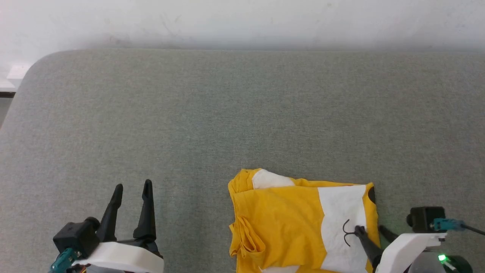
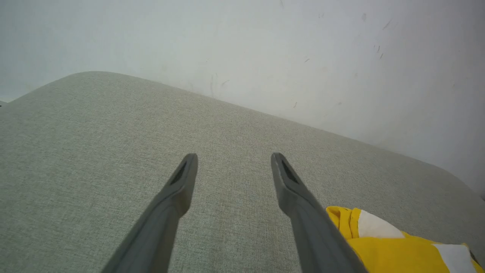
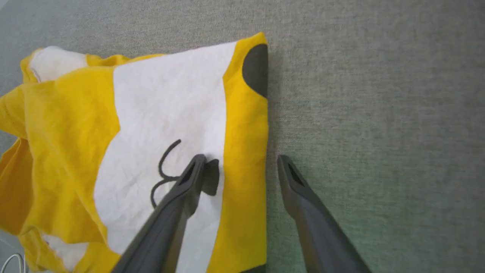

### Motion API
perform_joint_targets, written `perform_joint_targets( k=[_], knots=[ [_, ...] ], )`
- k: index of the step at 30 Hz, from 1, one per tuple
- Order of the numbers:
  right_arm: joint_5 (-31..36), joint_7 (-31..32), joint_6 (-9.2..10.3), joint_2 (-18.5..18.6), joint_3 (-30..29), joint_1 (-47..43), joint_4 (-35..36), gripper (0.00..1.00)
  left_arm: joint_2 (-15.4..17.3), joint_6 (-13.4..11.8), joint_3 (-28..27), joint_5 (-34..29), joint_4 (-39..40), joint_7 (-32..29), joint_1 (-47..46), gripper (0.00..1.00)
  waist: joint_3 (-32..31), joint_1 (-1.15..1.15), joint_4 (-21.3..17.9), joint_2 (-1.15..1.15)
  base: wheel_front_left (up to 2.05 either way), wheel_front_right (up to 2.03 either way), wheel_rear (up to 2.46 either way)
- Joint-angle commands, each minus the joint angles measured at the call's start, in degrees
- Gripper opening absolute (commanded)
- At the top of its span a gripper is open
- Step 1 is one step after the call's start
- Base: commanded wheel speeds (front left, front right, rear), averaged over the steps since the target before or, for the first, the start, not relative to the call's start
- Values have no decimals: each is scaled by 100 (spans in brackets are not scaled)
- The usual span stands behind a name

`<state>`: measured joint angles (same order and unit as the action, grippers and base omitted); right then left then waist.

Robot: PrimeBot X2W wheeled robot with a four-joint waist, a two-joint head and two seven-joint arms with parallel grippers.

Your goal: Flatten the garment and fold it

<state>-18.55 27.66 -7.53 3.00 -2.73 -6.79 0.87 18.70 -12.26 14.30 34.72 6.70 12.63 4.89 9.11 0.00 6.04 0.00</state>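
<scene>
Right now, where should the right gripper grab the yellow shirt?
Probably the shirt's straight right edge, from the robot's right: that edge lies flat, and the open right gripper straddles it, one finger over cloth, one over the grey surface.

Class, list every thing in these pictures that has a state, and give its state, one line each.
garment: roughly folded, rumpled, lying on the grey surface
left pincer: open, empty, apart from the garment
right pincer: open, empty, astride the garment's right edge
</scene>
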Motion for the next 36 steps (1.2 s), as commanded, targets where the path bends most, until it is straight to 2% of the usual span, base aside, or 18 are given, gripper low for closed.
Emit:
perform_joint_targets(
  k=[1, 5, 6, 7, 8, 17, 22, 27, 36],
  knots=[
    [-44, -39, 4, -12, 41, 40, -107, 100, 57, -46, 6, -45, 41, -22, 31, 100, -15, 0, 52, 0, 0, 0, 0],
    [-79, -113, 4, -12, 69, 206, -555, 100, 117, -65, 40, -86, 108, -107, -8, 100, -18, 0, 141, 0, 0, 0, 0],
    [-156, -129, 4, -12, 37, 255, -668, 47, 128, -72, 45, -96, 125, -123, -21, 100, -14, 0, 156, 0, 0, 0, 0],
    [-192, -164, 4, -12, 31, 314, -762, 19, 134, -79, 51, -103, 141, -138, -36, 100, -14, 0, 168, 0, 0, 0, 0],
    [-207, -190, 4, -12, 67, 369, -840, 0, 138, -83, 60, -109, 155, -151, -54, 100, -13, 0, 179, 0, 0, 0, 0],
    [-359, -491, 4, -12, 170, 1039, -950, 0, 139, -154, 63, -129, 270, -175, -135, 100, 4, 0, -25, 0, 0, 0, 0],
    [44, -276, 4, 22, -164, 1575, -644, 0, 160, -179, 62, -150, 329, -188, -195, 100, 138, 0, -241, 0, 0, 0, 0],
    [292, 126, 4, 502, -528, 2036, -282, 0, 180, -180, 97, -202, 380, -218, -365, 100, 384, 0, -415, 0, 0, 0, 0],
    [379, 796, 4, 1722, -881, 2675, 236, 0, 304, -304, 14, -373, 636, -249, -663, 100, 1072, 0, -924, 0, 0, 0, 0]
  ],
)
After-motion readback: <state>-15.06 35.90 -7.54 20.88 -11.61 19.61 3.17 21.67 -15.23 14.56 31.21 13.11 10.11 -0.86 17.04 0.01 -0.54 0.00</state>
